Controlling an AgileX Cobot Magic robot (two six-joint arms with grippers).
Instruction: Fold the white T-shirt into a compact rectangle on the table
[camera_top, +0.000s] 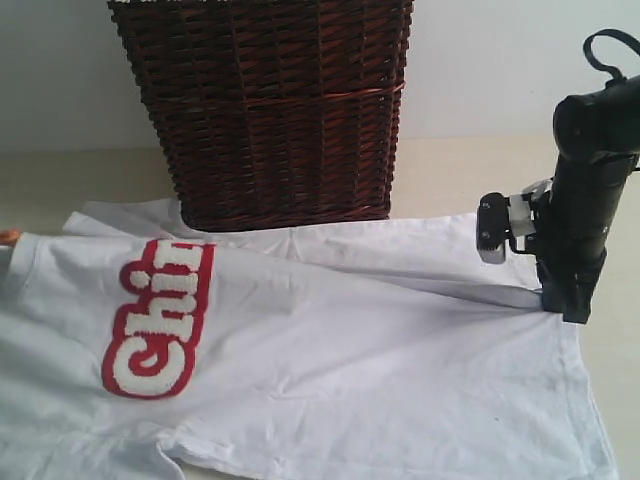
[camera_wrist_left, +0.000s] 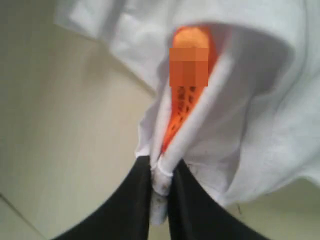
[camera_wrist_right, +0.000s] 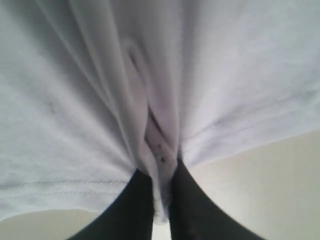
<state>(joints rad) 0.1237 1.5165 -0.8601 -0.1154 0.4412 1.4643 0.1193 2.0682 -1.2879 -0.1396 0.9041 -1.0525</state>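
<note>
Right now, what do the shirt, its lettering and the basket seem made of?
The shirt: soft matte white fabric, likely cotton; it creases and drapes. The lettering: fuzzy white pile edged red, perhaps chenille. The basket: dark red-brown woven wicker, slightly glossy, strands visible.

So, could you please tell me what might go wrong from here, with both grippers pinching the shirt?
1. The left gripper and right gripper each pinch only a thin bunch of the white T-shirt, so it may slip out when pulled.
2. The shirt's edge lies right at the foot of the wicker basket, and a lift could snag it there.
</note>
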